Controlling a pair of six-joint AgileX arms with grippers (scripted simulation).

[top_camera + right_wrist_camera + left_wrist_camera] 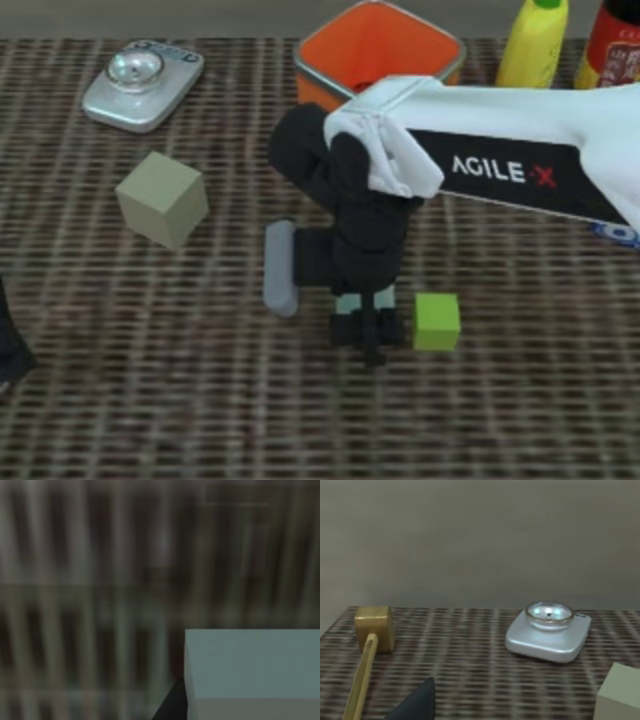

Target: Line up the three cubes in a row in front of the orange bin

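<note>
My right gripper (366,325) reaches down in front of the orange bin (432,42) and is shut on the pale grey-blue cube (350,303), low over the mat. That cube (252,672) fills the near corner of the right wrist view, one dark finger (172,707) against its side. Just right of it, close by, sits the small lime-green cube (437,320). The large beige cube (162,198) stands apart at the left, and its corner (620,692) shows in the left wrist view. At the left edge my left gripper (8,360) is parked and open, one fingertip (420,700) showing.
A silver scale-like device (143,80) lies at the back left. A yellow bottle (533,40) and a red bottle (615,45) stand right of the bin. A blue-and-white box (620,233) peeks from under the right arm. A wooden mallet (372,630) lies far left.
</note>
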